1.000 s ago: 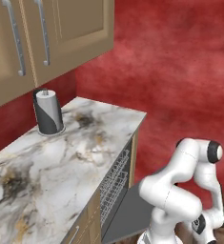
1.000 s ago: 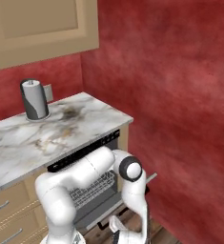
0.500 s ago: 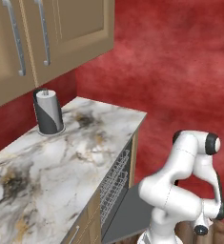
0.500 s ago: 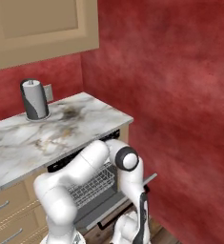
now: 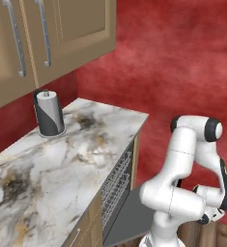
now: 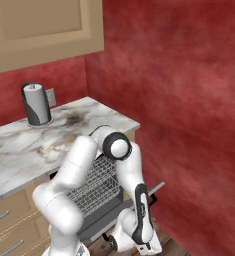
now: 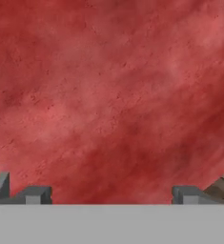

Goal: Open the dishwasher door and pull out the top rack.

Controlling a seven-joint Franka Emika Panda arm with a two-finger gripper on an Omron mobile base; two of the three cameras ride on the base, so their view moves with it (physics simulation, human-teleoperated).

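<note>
The dishwasher door (image 5: 129, 217) lay swung down and open below the marble surface (image 5: 62, 159), its dark grey panel roughly level in front of the cavity; in the right base view its far edge and black bar handle (image 6: 154, 192) projected toward the red wall (image 6: 189, 125). The top rack (image 6: 96, 182) — a basket of thin silver-grey wire — sat in the mouth of the cavity under the surface edge, and how far it had slid out could not be told. Such a rack was probably light and fairly stiff, rolling on rails; its front rim wire looked the natural place to hook or pinch, since the grid is too fine for thick fingers. The end effector (image 7: 108, 195) pointed at the red wall with its tips spread wide and nothing between them, low beside the door and well apart from the rack. The open door and the arm's own folded links stood between hand and rack. A paper towel holder (image 5: 49, 113) stood far back on the surface beneath the tan wall cabinets (image 5: 47, 38) — clear of the work.
</note>
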